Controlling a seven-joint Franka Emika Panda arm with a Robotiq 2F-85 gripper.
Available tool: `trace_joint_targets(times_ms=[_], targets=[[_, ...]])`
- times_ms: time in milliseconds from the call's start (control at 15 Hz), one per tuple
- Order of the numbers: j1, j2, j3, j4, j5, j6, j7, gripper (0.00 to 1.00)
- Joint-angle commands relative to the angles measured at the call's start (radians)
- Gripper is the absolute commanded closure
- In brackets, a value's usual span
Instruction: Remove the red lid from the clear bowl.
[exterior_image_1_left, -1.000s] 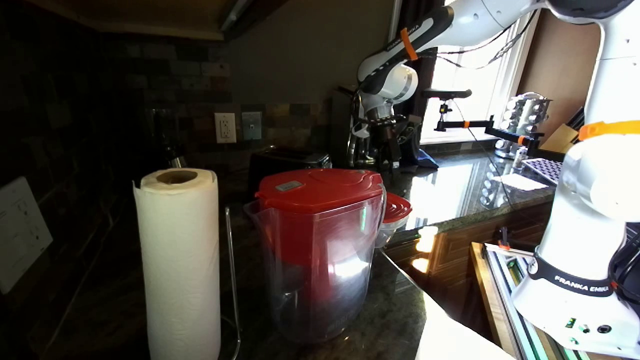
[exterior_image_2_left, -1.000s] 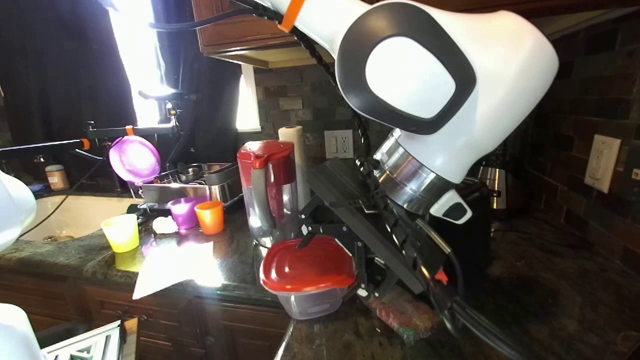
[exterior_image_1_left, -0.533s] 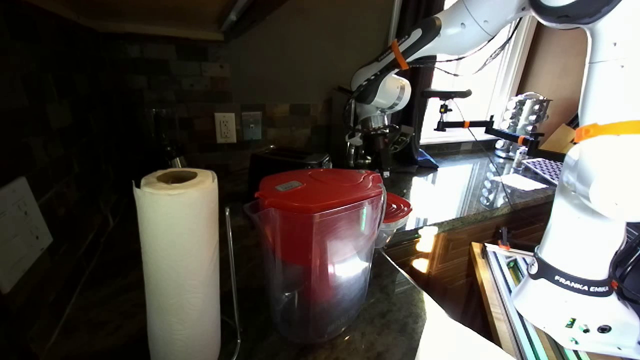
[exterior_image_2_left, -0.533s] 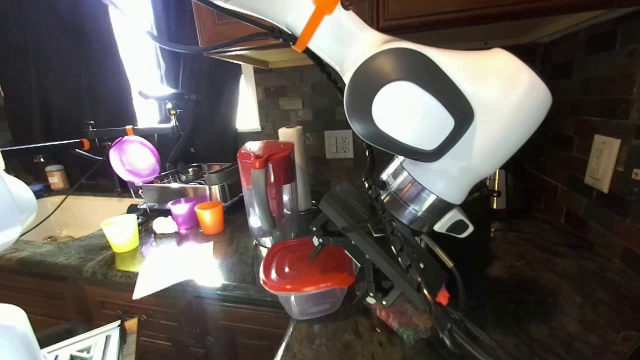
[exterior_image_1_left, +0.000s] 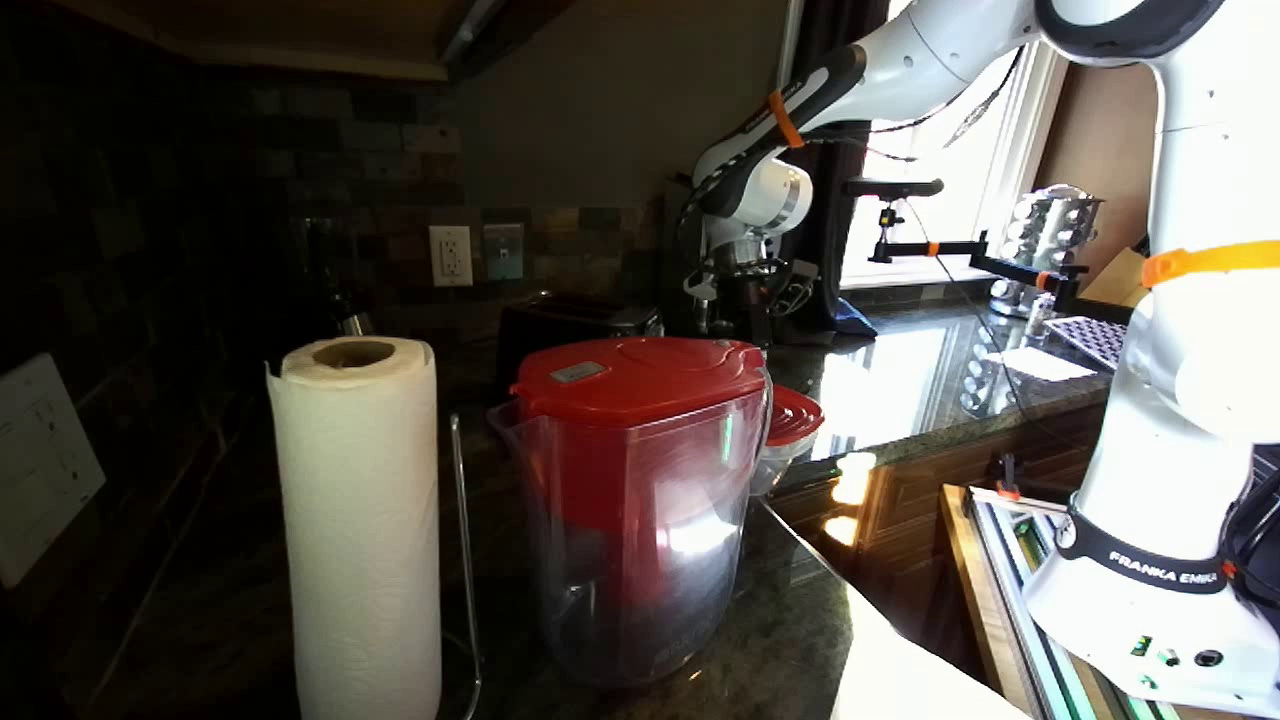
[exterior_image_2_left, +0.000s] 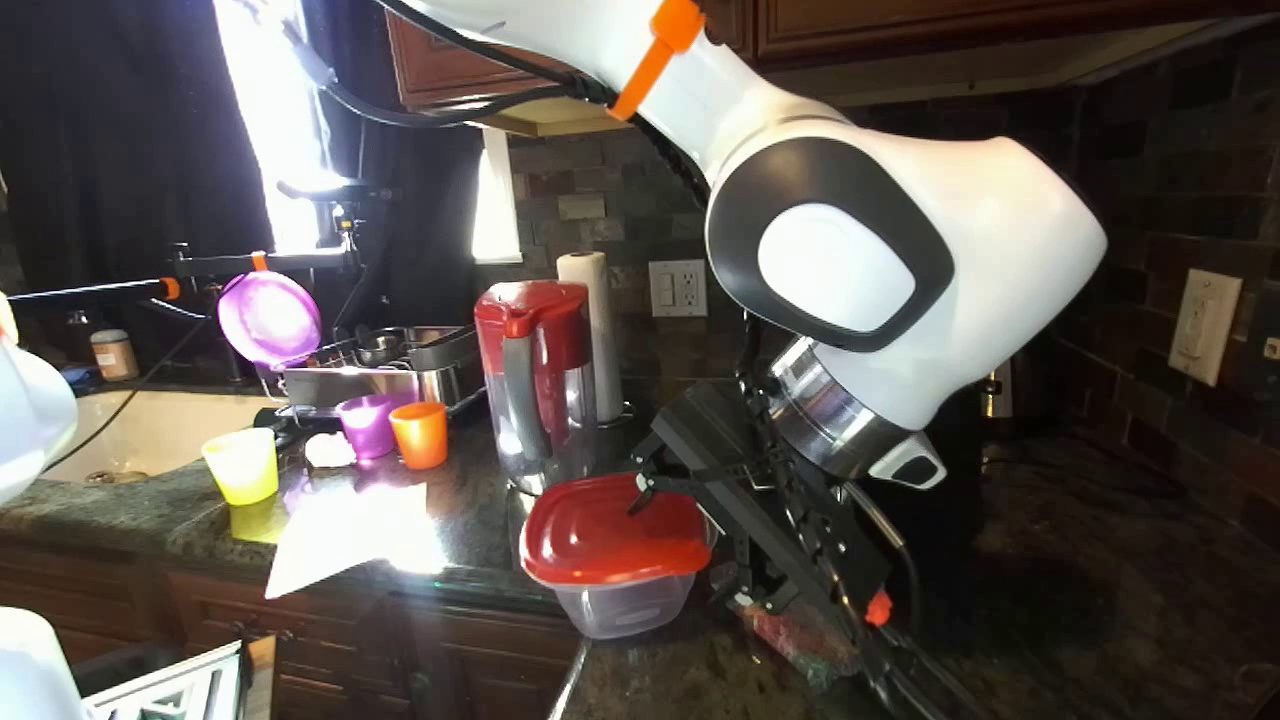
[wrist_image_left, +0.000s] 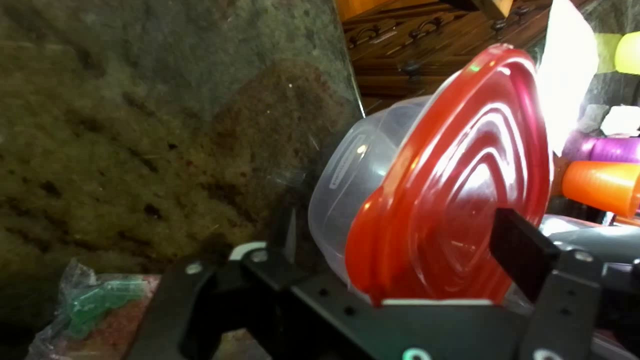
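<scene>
The red lid (exterior_image_2_left: 610, 530) sits on the clear bowl (exterior_image_2_left: 625, 608) on the counter in an exterior view. In the wrist view the lid (wrist_image_left: 450, 200) covers the bowl (wrist_image_left: 357, 165), tilted in the picture. In an exterior view the lid (exterior_image_1_left: 795, 415) and bowl (exterior_image_1_left: 772, 465) are partly hidden behind the pitcher. My gripper (exterior_image_2_left: 683, 548) is open at the lid's right side. In the wrist view the gripper (wrist_image_left: 400, 232) has one finger over the lid's top and the other beside the bowl wall. Nothing is held. Whether either finger touches is unclear.
A red-topped pitcher (exterior_image_2_left: 535, 390) stands behind the bowl, with a paper towel roll (exterior_image_1_left: 360, 530) beyond it. A plastic-wrapped packet (exterior_image_2_left: 800, 640) lies under the gripper. Yellow (exterior_image_2_left: 241, 466), purple (exterior_image_2_left: 367, 425) and orange (exterior_image_2_left: 419, 435) cups stand at the left. The counter edge runs close to the bowl.
The arm has lowered. The gripper has shifted right and slightly down in an exterior view, so its upper finger sits nearer the lid's right side. Lid and bowl have not moved.
</scene>
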Motion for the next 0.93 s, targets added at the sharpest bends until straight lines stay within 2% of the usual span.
trace_joint_targets(times_ms=[0, 67, 133, 600, 800, 867], targets=[[-0.028, 0.026, 0.019, 0.027, 0.037, -0.010, -0.012, 0.09], [-0.029, 0.028, 0.020, 0.030, 0.040, -0.011, -0.011, 0.12], [-0.031, 0.029, 0.021, 0.033, 0.043, -0.011, -0.011, 0.28], [-0.039, 0.034, 0.026, 0.051, 0.053, -0.010, -0.003, 0.84], [-0.043, 0.033, 0.025, 0.061, 0.068, -0.007, 0.004, 1.00], [-0.044, 0.033, 0.024, 0.063, 0.076, -0.005, 0.006, 0.97]])
